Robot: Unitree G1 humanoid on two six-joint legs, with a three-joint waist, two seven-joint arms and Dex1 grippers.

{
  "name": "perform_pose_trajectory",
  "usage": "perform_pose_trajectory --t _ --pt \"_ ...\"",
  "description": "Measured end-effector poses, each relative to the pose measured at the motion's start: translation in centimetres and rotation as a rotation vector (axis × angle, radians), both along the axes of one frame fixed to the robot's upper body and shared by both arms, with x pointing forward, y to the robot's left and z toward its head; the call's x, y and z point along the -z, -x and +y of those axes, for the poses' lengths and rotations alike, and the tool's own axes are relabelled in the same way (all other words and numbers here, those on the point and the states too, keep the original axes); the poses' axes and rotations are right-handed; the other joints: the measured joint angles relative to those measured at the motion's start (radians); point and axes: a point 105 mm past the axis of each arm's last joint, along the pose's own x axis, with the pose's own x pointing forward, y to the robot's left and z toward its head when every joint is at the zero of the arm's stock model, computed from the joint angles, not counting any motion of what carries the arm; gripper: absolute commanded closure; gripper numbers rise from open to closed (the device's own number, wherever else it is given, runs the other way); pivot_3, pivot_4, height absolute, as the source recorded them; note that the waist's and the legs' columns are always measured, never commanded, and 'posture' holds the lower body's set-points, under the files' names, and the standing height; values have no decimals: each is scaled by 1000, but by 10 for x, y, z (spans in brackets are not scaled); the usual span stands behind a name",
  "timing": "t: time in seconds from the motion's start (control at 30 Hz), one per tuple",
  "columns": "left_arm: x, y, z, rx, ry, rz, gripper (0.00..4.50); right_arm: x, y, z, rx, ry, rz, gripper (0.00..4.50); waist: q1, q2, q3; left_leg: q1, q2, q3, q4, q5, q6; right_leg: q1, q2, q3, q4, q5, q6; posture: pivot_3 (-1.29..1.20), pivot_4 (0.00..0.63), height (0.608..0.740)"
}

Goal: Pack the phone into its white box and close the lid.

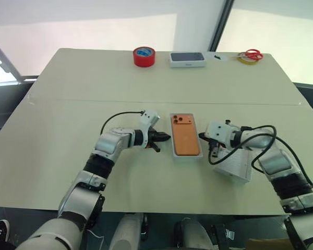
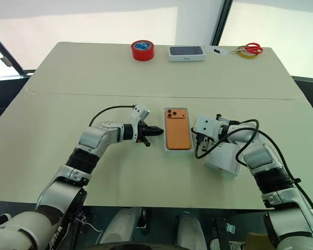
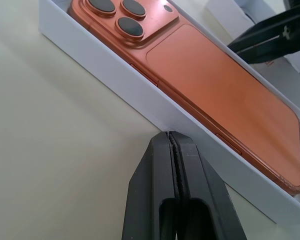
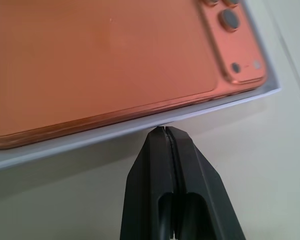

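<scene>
Phone (image 1: pixel 185 135) is in the box (image 1: pixel 186 155), back up, lenses at the far end, lying flat and roughly square in the tray. So packing looks done; lid (image 1: pixel 236 163) not on yet

Lid sits on the table just right of the box, under the right forearm, tilted a bit off the box's axis. Can't tell from here whether it's open side up or down

Left gripper (image 1: pixel 157 139): fingers pressed together, holding nothing, tip right at the box's left long wall. Left wrist view shows the closed tips at or just short of the white wall; contact can't be confirmed
Right gripper (image 1: pixel 202 136): also closed and empty, tip at the right long wall, about mid-length. Same story in the right wrist view, tips meet right under the wall edge

My read: both closed tips are bracketing the box from either side, probably squaring or steadying it, not grasping

Left to do:
- pick up the lid
- align over the tray
- seat it fully

Risk: lid is skewed relative to the box and a snug fit will need decent alignment; pushing on one wall could slide the tray

Far edge of the table: red tape (image 1: pixel 144 56), a closed white box with dark top (image 1: pixel 187 59), scissors (image 1: pixel 252 54). All well clear, not involved
</scene>
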Motion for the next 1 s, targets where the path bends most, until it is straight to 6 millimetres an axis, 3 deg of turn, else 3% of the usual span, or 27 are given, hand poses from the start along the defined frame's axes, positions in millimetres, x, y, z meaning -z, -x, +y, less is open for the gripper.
perform_pose_trajectory --t 0.37,0.5,0.83,0.9,1.0 --pt "2 1 1 31 -12 -50 4455 1 12 -11 17 9 7 4500 0 0 0 0 0 0 0 0 0 0 0 0 -1 0 0 0 150 735" --pt "1 1 16 8 -6 -69 4455 1 23 -26 26 48 28 4500 -1 0 0 0 1 -1 0 0 0 0 0 0 -1 0 0 0 150 735" --pt "-24 8 57 12 17 -195 4455 0 48 -53 -17 128 64 4500 -3 1 0 0 1 -1 0 -2 4 1 0 -1 -3 0 0 0 150 735" --pt "-22 14 66 32 6 -196 3632 -7 44 -54 24 63 59 4246 -5 1 0 0 1 -1 0 -2 4 1 0 -1 -3 0 0 0 150 735" --pt "-22 25 79 78 10 -236 2119 -36 31 -50 162 -177 43 3126 -23 1 1 0 2 -1 -1 0 1 3 0 -1 -3 0 0 0 150 735"
